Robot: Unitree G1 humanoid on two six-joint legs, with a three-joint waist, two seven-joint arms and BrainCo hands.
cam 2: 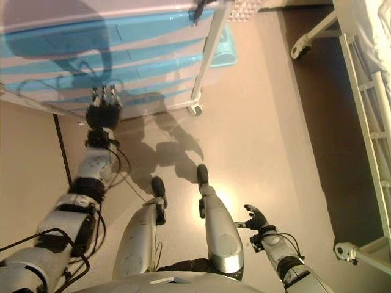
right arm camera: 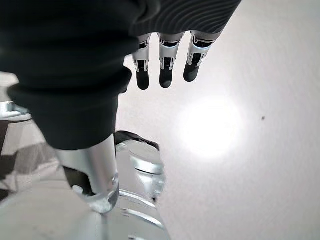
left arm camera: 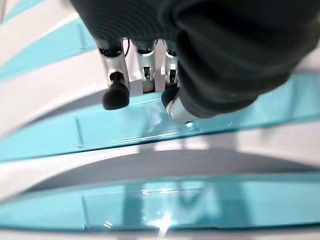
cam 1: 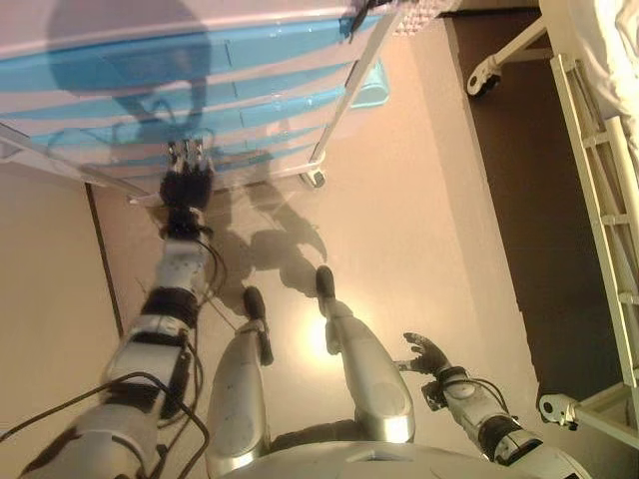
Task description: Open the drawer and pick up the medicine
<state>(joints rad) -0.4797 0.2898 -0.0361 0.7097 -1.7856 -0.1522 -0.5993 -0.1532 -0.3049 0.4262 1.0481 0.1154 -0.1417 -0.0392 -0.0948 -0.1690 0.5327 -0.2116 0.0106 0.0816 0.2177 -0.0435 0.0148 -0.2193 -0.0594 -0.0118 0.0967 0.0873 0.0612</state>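
Observation:
A white wheeled drawer unit [cam 1: 200, 90] with several translucent blue drawers stands ahead; all drawers look shut. No medicine shows in any view. My left hand [cam 1: 187, 185] reaches out to a lower drawer. In the left wrist view its fingers [left arm camera: 116, 95] are partly curled, with the dark tips at the top edge of a blue drawer front [left arm camera: 240, 112]. My right hand [cam 1: 427, 354] hangs low at the right over the floor, with relaxed fingers [right arm camera: 165, 70] and nothing in it.
A white bed frame [cam 1: 599, 150] on casters [cam 1: 484, 78] runs along the right side over dark floor. The drawer unit's caster [cam 1: 314, 179] stands at its near right corner. A dark strip [cam 1: 100, 249] runs along the floor at the left.

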